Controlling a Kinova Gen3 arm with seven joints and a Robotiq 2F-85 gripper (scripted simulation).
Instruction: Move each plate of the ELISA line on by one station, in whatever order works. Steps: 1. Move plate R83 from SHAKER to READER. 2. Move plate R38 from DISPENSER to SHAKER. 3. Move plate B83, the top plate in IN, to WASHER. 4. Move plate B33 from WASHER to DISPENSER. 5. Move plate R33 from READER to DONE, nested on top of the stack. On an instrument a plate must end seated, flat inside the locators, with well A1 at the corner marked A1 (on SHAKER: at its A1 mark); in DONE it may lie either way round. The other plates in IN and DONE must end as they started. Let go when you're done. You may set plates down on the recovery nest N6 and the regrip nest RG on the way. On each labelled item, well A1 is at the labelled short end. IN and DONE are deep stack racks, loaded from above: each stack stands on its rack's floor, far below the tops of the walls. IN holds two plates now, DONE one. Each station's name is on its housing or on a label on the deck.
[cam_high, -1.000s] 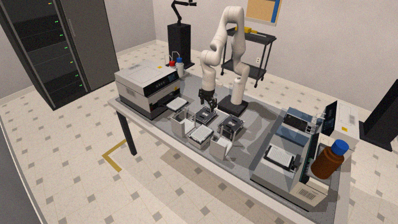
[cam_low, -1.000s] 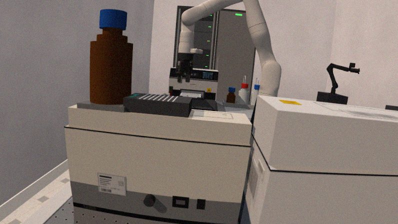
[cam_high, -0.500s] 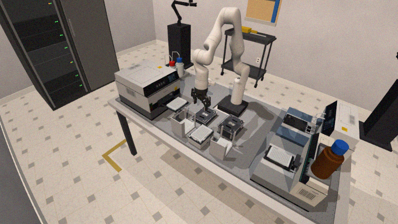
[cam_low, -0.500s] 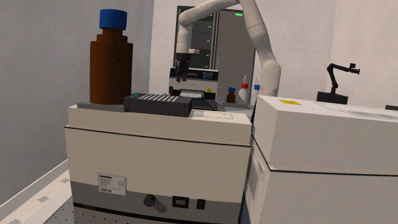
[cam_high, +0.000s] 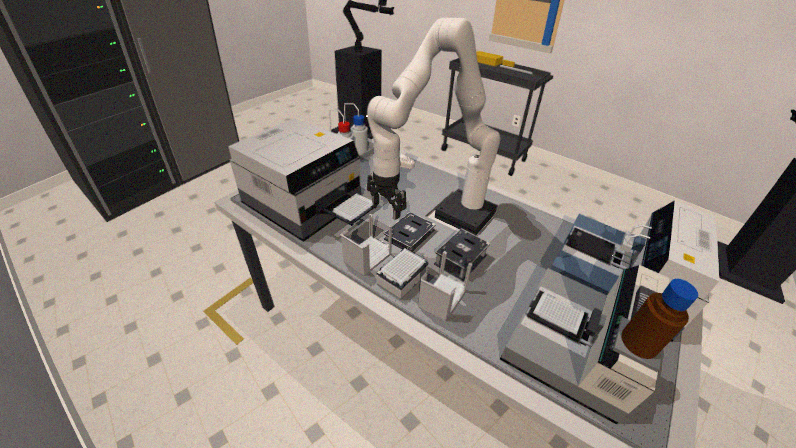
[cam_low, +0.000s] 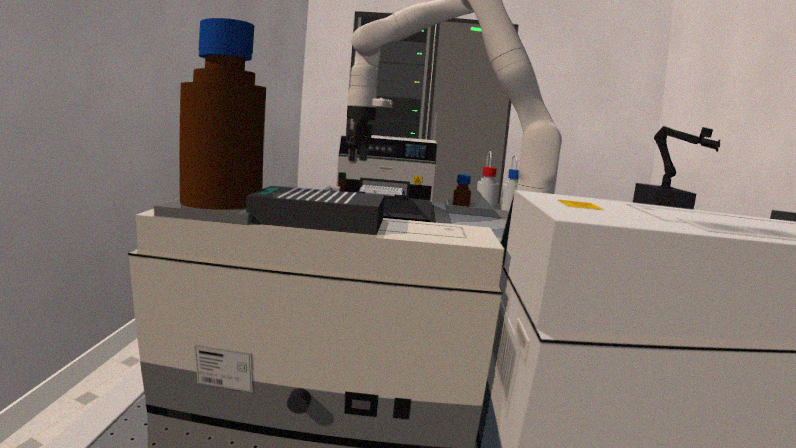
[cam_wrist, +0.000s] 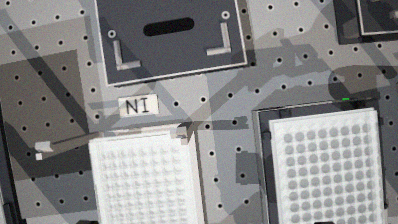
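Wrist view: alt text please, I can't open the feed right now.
Looking straight down at the perforated deck: a white well plate sits in the rack beside the upside-down IN label. Another white plate lies in a dark holder at right, an empty dark nest above.

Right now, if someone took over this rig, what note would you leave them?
Gripper: jaws open, holding nothing, hovering over the deck by the IN rack.
Plates: one atop the IN stack, one on the dark-framed station beside it, one on the left instrument's tray, one on the right instrument.
Done: no move shows as finished.
Left: apparently all five moves.
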